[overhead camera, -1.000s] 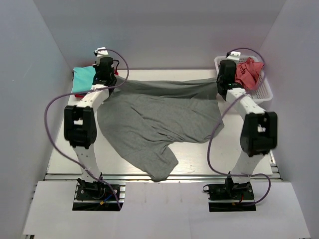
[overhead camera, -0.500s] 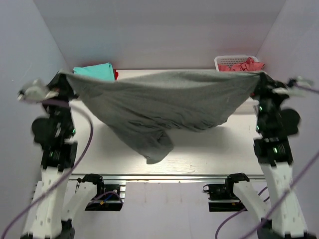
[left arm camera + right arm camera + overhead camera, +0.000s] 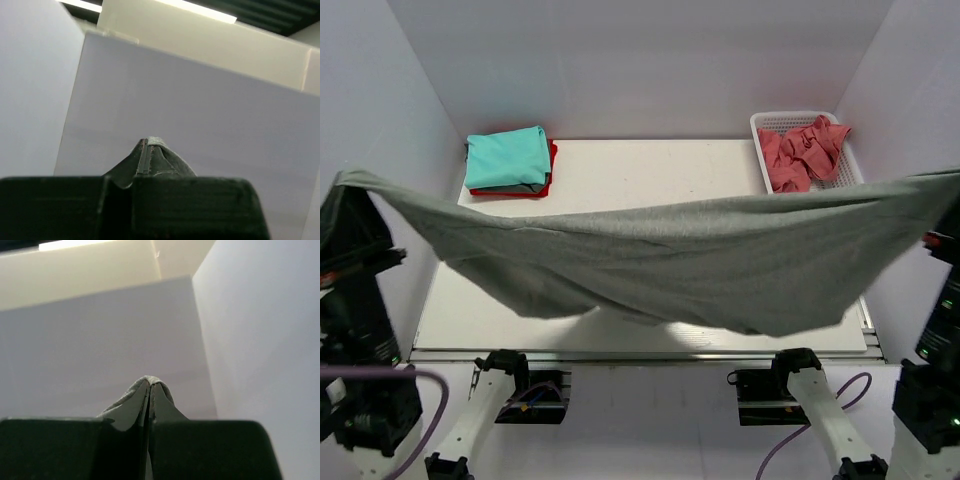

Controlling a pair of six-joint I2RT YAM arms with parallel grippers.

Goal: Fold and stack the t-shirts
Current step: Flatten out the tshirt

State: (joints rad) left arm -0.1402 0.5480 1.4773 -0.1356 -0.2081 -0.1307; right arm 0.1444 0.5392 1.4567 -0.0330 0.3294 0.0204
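Your left gripper [image 3: 144,152] and right gripper [image 3: 150,389] are each clamped on an edge of the grey t-shirt [image 3: 660,260], which sags across mid-frame above the surface [image 3: 650,165].

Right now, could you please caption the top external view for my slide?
Grey t-shirt hangs stretched wide above the table; teal t-shirt lies folded behind.

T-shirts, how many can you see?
4: grey t-shirt stretched in the air, teal t-shirt folded on red t-shirt far left, coral-pink t-shirt in the white basket. More may hide there.
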